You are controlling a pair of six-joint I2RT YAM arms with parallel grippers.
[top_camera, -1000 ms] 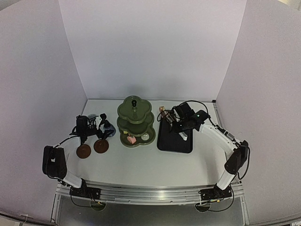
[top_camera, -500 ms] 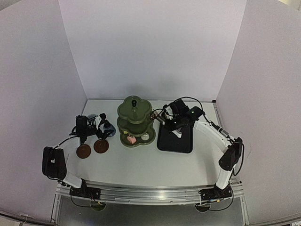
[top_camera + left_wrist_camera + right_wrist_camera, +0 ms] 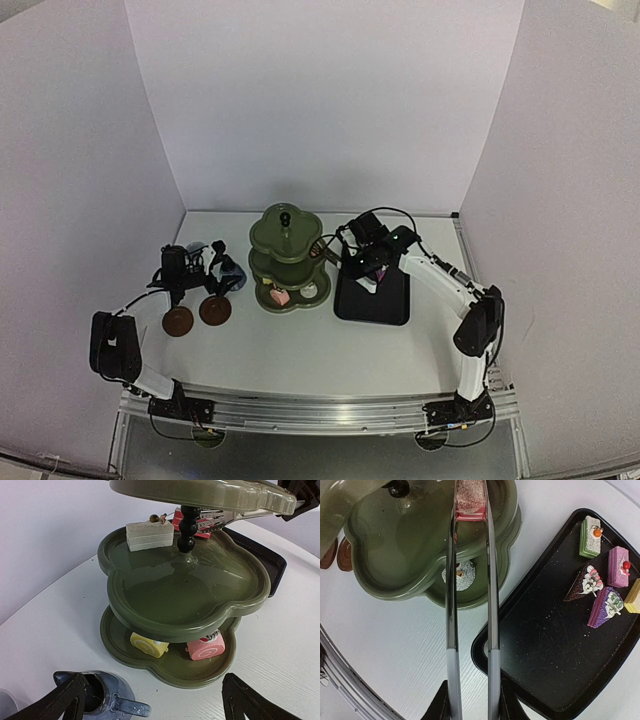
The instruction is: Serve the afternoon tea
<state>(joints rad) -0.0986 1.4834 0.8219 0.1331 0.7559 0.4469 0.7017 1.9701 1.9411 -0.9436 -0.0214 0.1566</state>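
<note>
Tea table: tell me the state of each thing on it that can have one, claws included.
left claw, open, empty
right claw, shut on the tongs
stand, upright, cakes on its middle and bottom tiers
tongs, squeezed on a red-pink cake over the stand's middle tier
tray, five cakes at one end
jug, upright on the table
coasters, flat, bare

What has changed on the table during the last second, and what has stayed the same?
The right gripper, shut on the tongs that pinch a red cake, moved left from above the tray to over the middle level of the stand. Nothing was let go. The open left gripper, the jug and the two coasters stayed where they were.
</note>
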